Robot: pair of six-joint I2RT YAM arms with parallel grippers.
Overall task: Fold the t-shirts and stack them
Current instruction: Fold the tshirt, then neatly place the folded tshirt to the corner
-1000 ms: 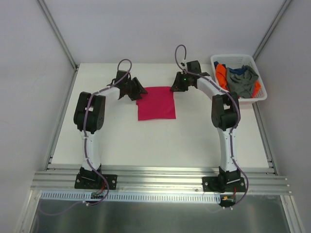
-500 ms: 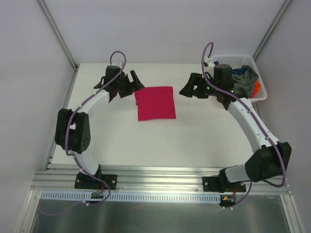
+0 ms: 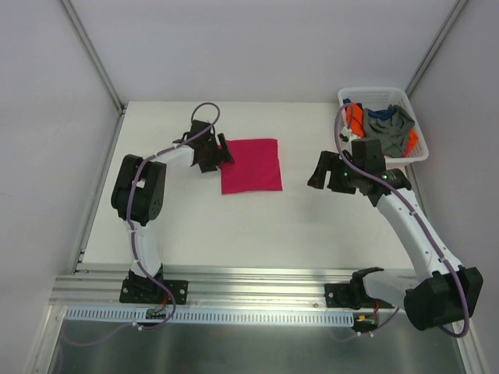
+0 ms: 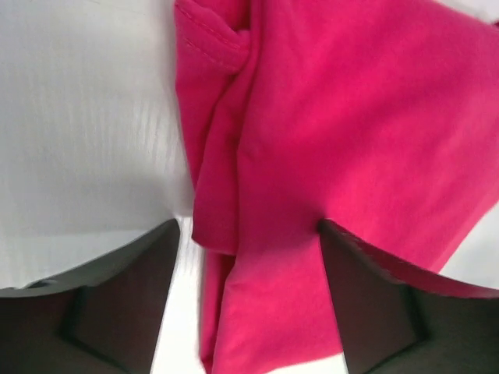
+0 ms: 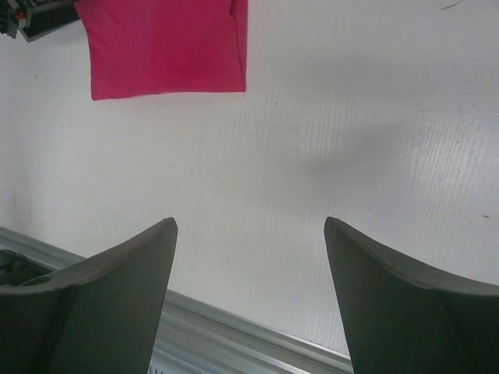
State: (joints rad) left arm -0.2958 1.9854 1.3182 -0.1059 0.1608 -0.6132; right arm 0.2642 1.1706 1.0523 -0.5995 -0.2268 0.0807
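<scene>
**A:** How wide is the left end effector [image 4: 248, 230]?

**B:** Spread wide. Its two dark fingers [image 4: 117, 304] stand apart, and the left edge of the folded magenta-pink cloth t-shirt [image 3: 251, 165] lies between them, bunched and rumpled. I cannot tell whether the fingers touch the white surface [image 3: 273, 226] underneath.

**A:** And the right end effector [image 5: 249, 222]?

**B:** Also wide apart, and it holds nothing. It hangs over the surface to the right of the pink t-shirt, apart from it. The shirt shows only in the top left corner of the right wrist view, cut off by the frame.

**A:** Where does the pink t-shirt lie?

**B:** Flat on the far middle of the surface, folded to a rough square, between the two arms.

**A:** And the others?

**B:** Heaped in the white plastic basket [image 3: 374, 90] at the far right corner. A grey t-shirt [image 3: 394, 131] lies on top, an orange t-shirt [image 3: 355, 117] to its left, and a dark blue t-shirt [image 3: 380, 114] peeks out behind. They are too crumpled to make out further.
</scene>
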